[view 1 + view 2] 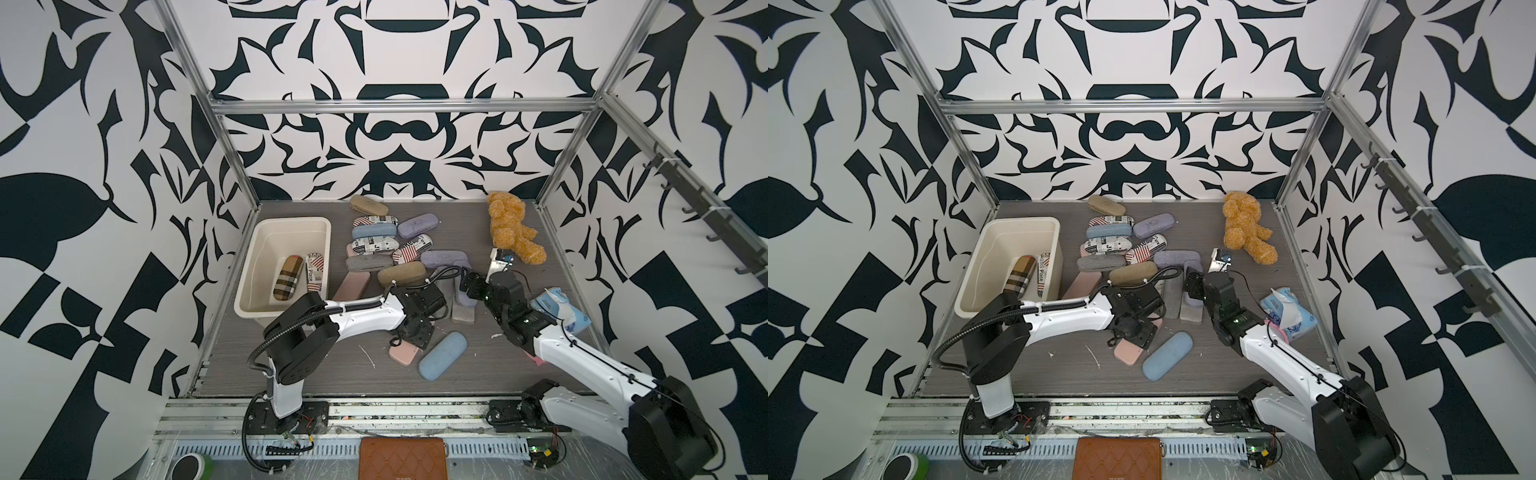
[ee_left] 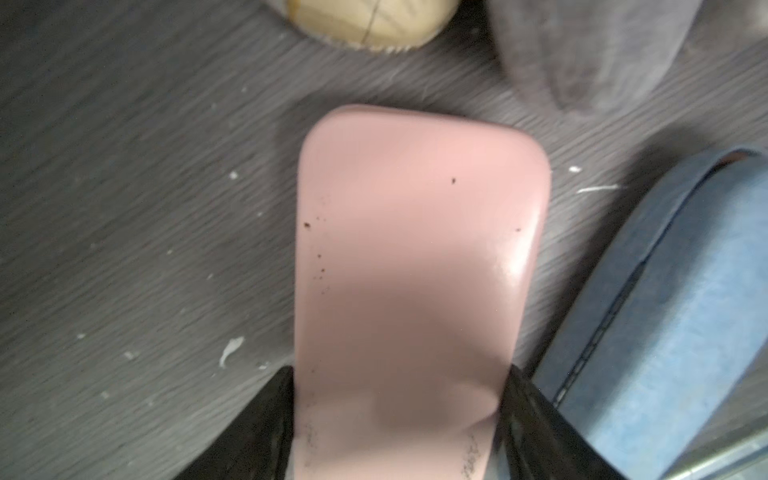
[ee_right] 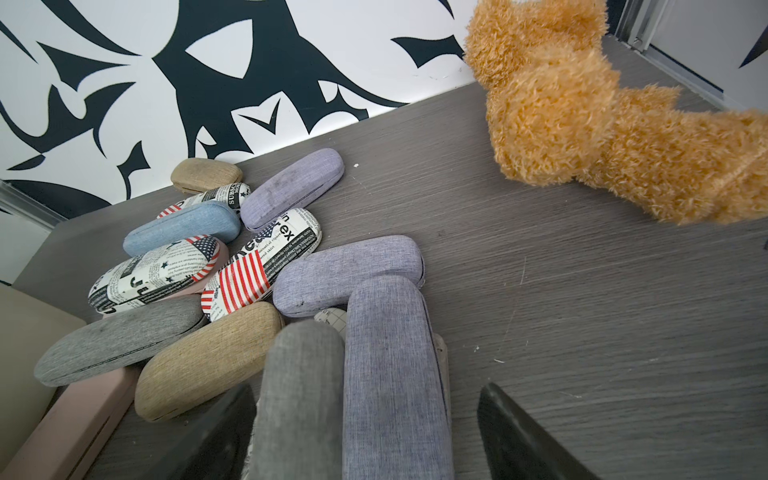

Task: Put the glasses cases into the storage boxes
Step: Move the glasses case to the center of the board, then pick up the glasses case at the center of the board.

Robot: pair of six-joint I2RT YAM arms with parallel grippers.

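Pink case [image 2: 419, 249] lies flat near the table's front. The left gripper [image 2: 401, 370] straddles it, jaws pressed on both long sides. We'd seat the grip squarely before lifting, minding the blue case [image 2: 665, 311] just beside. Left forearm reaches low, wrist pitched down. Right gripper [image 3: 365, 388] gapes empty over the grey case [image 3: 299, 374] and lilac case [image 3: 390, 353]. The tub [image 1: 291, 220] sits beyond, far left.

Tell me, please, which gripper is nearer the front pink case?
Left. The left gripper clamps the front pink case by both sides; the right gripper hangs open over the grey case and lilac case.
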